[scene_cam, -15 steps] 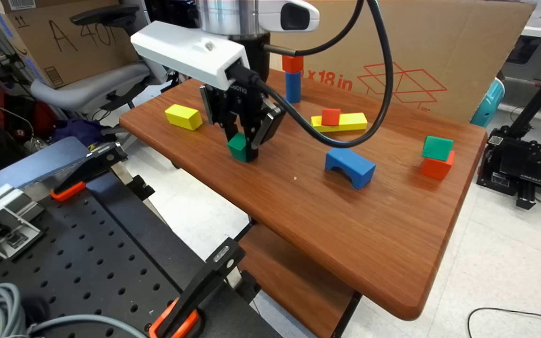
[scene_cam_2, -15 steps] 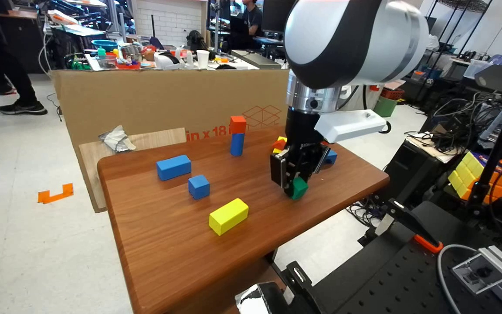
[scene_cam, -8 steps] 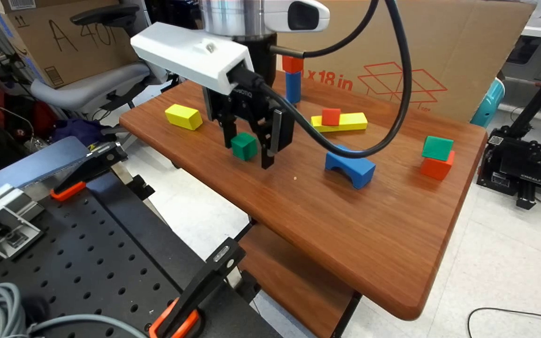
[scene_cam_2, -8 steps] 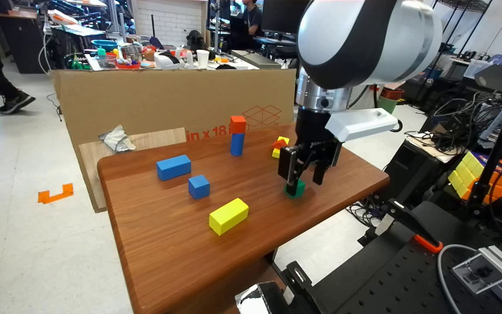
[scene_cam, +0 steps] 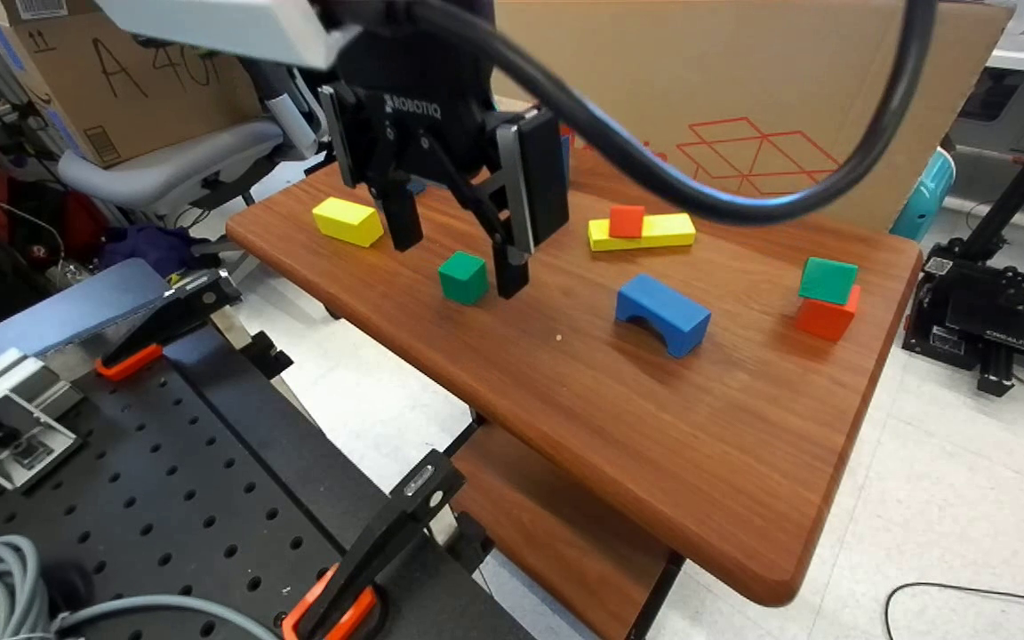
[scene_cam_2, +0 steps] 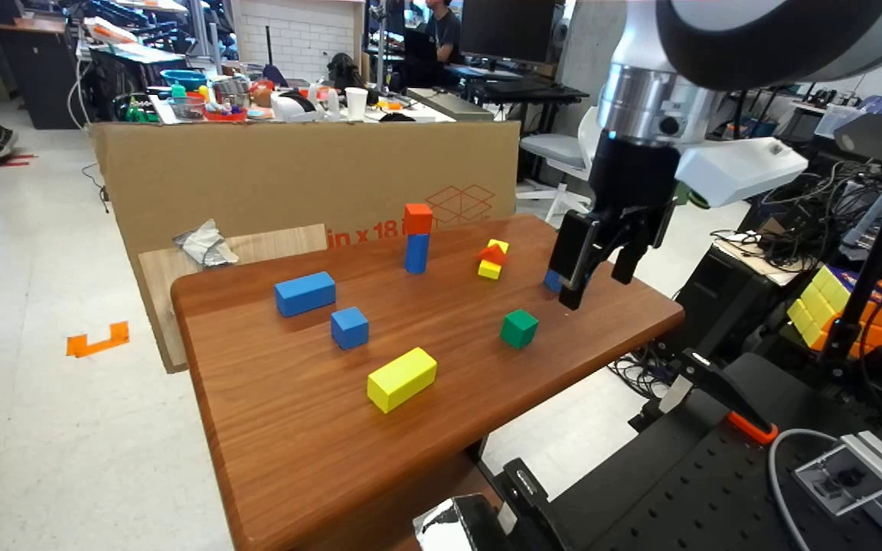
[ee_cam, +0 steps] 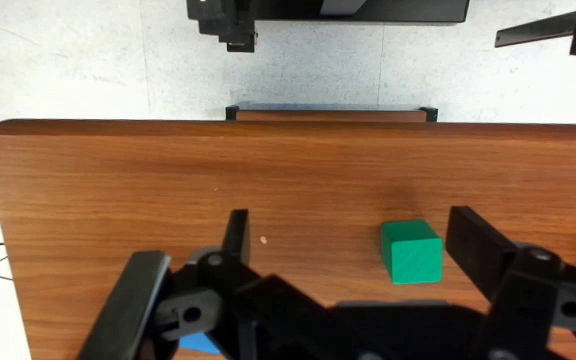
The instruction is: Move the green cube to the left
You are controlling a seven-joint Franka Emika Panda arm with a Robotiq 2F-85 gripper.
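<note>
Wrist view: green cube [ee_cam: 412,252] rests on tabletop [ee_cam: 178,170], pincer [ee_cam: 349,225] parted.

Rounded black-and-white arm casing [scene_cam_2: 747,57], silvery metal collar [scene_cam_2: 640,103], white oblong housing [scene_cam_2: 739,170], thick black cable [scene_cam: 748,211], white ROBOTIQ lettering [scene_cam: 412,107], black fingers [scene_cam: 512,269] with round screws [ee_cam: 214,259]

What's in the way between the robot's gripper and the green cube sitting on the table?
Nothing that I can see. The open gripper hangs above the table, and in all three views no other block stands between it and the green cube.
</note>
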